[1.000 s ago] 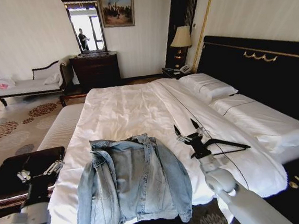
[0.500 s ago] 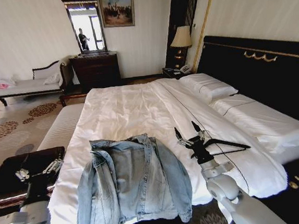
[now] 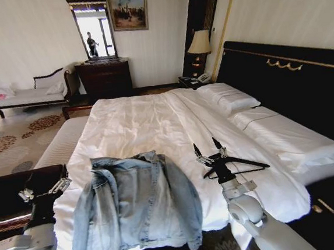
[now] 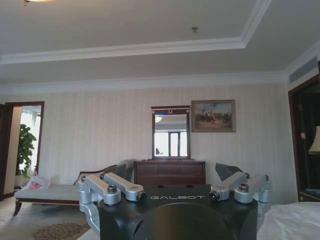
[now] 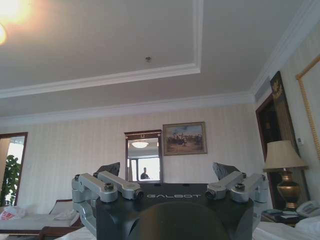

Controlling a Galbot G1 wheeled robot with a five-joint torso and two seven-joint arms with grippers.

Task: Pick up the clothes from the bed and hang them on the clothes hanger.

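Observation:
The clothes, a light-blue denim jacket, lie spread at the foot of the bed, partly hanging over its edge. The clothes hanger, thin and black, rests on the white sheet to the jacket's right. My right gripper stands open, fingers up, over the hanger, touching neither it nor the jacket; in the right wrist view the gripper holds nothing. My left gripper is open and empty off the bed's left side, beside the jacket; its own gripper faces the far wall.
A dark bench stands left of the bed under my left arm. A tall black headboard and pillows are to the right. A chaise, dresser and lamp line the far wall.
The whole head view has shifted slightly, so the camera moved. My right arm has drawn in a little, its gripper staying open near the hanger. Jacket and hanger lie as before.

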